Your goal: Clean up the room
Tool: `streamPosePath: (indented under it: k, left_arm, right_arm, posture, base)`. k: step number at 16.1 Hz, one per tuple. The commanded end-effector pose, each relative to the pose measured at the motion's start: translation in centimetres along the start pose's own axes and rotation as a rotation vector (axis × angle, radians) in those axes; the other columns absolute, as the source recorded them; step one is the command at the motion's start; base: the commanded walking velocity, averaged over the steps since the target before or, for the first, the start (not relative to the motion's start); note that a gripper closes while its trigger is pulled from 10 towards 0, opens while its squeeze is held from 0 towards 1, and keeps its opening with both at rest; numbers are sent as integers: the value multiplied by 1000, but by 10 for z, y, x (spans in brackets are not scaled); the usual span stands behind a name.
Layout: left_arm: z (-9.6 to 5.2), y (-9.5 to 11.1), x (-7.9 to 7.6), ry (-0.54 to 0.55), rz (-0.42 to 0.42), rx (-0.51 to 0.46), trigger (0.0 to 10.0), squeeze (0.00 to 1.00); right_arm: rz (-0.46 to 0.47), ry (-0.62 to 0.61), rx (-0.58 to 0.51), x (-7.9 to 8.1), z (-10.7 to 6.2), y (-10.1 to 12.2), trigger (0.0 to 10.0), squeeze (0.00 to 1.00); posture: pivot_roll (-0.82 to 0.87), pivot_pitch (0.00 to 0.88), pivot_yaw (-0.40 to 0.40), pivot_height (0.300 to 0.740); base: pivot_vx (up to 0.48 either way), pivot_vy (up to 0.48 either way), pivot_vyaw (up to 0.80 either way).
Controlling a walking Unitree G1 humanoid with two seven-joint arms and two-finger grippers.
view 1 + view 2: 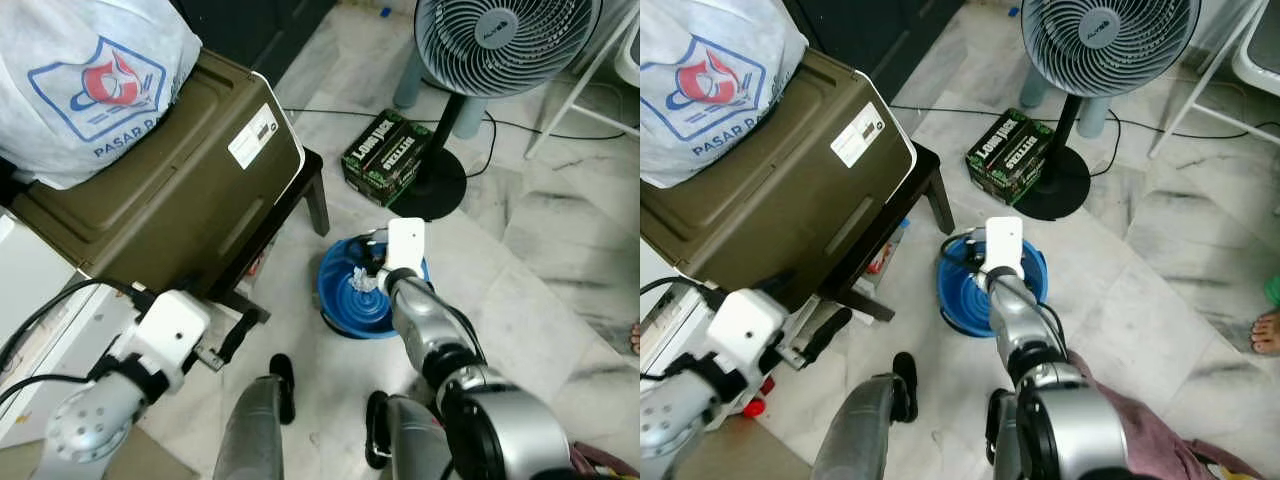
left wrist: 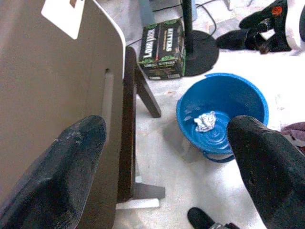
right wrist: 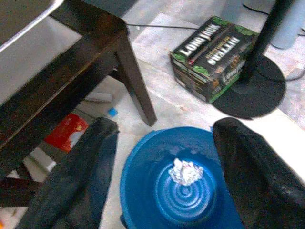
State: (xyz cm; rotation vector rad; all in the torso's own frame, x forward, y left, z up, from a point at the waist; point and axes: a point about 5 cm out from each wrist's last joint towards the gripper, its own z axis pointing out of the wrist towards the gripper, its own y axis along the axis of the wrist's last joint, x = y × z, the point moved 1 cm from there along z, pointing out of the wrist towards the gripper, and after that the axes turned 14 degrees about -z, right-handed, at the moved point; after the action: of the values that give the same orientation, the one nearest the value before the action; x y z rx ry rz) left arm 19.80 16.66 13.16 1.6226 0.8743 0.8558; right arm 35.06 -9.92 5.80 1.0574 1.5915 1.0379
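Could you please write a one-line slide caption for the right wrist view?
Open right tool above a blue bucket holding crumpled white paper.

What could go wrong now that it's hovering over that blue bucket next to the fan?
The right end effector hangs open above the blue bucket, where a crumpled wad already lies. Reaching lower might tip the bucket. The fan's cord trails across the floor nearby, so a step could snag it. The left end effector sits close to the olive bin and could bump it.

Glossy blue plastic bucket (image 3: 143, 191), crinkled foil wad (image 3: 186, 171), dark wooden stool (image 3: 95, 62), polished marble floor (image 1: 540, 270)
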Motion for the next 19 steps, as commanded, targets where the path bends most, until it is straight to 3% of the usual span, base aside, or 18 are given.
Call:
streamPosePath:
  k: [1,3,5,8,12,15,17,19]
  left_arm:
    - [1,-8,-1,8,-4,21,10000,0]
    - [16,-5,-3,14,-13,-21,10000,0]
    - [23,-3,-4,25,-15,-45,10000,0]
    - [47,3,-8,39,-26,-112,10000,0]
    - [63,3,-11,56,-41,-155,10000,0]
    - [72,1,-12,73,-54,-180,10000,0]
    - [75,-3,-11,99,-84,-185,10000,0]
    - [78,-10,-7,147,-139,-174,10000,0]
  right_arm:
    - [-44,71,-6,11,-8,-11,10000,1000]
    - [-85,73,-14,-5,-20,-26,10000,1000]
    - [-99,64,-40,-14,-24,-26,10000,1000]
    - [-202,31,-141,-43,-50,-16,10000,1000]
    - [-172,-84,-118,-72,-88,-26,10000,1000]
    - [-157,-84,-105,-74,-113,-22,10000,1000]
    - [-166,-11,-88,-62,-123,-22,10000,1000]
    - [-239,69,-128,-48,-136,-17,10000,1000]
  posture:
    - [182,300,81,740]
    - [134,262,59,740]
    - [119,250,52,740]
    - [42,191,14,740]
    - [-25,140,-3,740]
    - [-58,106,-1,740]
    - [-96,81,40,740]
    - [-126,69,66,740]
  base:
    - [0,0,0]
    - [0,0,0]
    - [0,0,0]
    - [0,0,0]
    - [0,0,0]
    - [0,0,0]
    - [0,0,0]
    - [0,0,0]
